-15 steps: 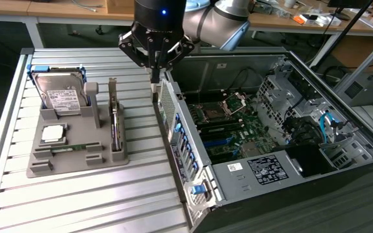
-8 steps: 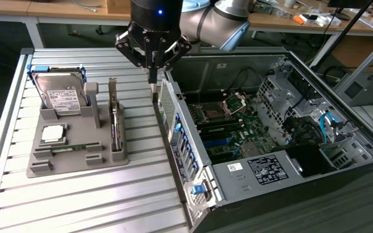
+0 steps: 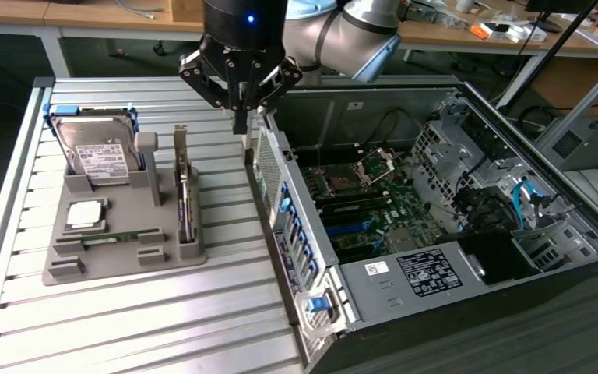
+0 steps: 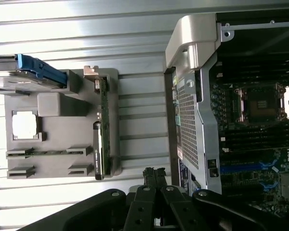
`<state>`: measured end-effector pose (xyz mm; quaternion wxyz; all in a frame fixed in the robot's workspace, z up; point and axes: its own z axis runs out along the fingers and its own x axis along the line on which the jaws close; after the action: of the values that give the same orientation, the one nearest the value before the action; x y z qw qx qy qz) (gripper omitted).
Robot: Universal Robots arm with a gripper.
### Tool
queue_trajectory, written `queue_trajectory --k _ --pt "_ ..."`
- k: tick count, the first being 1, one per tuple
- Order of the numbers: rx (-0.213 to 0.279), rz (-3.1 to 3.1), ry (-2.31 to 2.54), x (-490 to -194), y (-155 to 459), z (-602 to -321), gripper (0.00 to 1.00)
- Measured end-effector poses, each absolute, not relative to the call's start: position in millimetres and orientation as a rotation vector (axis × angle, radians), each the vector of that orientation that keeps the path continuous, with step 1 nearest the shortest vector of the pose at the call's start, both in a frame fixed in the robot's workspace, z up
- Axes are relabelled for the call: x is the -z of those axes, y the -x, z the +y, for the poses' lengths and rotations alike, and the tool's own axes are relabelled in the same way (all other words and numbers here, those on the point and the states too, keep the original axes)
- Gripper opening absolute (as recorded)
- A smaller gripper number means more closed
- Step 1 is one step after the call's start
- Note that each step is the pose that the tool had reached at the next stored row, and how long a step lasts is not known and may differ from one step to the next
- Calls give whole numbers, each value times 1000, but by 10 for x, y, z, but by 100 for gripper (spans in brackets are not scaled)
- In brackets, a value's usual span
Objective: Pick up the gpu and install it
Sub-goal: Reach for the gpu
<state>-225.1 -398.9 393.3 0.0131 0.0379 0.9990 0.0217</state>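
Gripper (image 3: 245, 117): clenched on nothing, hovering above the table just beside the rear wall of the computer case (image 3: 278, 187) | gpu (image 3: 181, 195): on edge in the grey holder (image 3: 122, 261) on your worktop, ungrasped | Risk: descend here and you likely strike the case; an off-centre pinch could tip the card.

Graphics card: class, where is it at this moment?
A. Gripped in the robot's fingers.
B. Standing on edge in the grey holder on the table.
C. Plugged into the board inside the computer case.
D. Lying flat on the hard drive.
B: the graphics card stands on its edge in a slot of the grey holder on the table, while the shut fingers hold nothing.
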Motion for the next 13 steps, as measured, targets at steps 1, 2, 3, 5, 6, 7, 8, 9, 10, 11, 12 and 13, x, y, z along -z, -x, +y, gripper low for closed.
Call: queue_trajectory --k 1,2,3,5,6,7,8,9,10,11,12,13 --pt "-68 3112 -118 -3933 2260 -3989 11" --pt "-68 3113 -118 -3933 2268 -3989 11" --pt "-68 3113 -118 -3933 2275 -3989 11" --pt "-68 3113 -118 -3933 2288 -3990 11" --pt "-68 3112 -118 -3933 2295 -3989 11" --pt "-68 3112 -118 -3933 2301 -3989 11" --pt "-68 3112 -118 -3933 2309 -3989 11" --pt "-68 3113 -118 -3934 2317 -3989 11" --pt "-68 3113 -118 -3933 2325 -3989 11" --pt "-68 3112 -118 -3933 2334 -3989 11" --pt "-68 3113 -118 -3933 2347 -3989 11" --pt "-68 3112 -118 -3933 2358 -3989 11"
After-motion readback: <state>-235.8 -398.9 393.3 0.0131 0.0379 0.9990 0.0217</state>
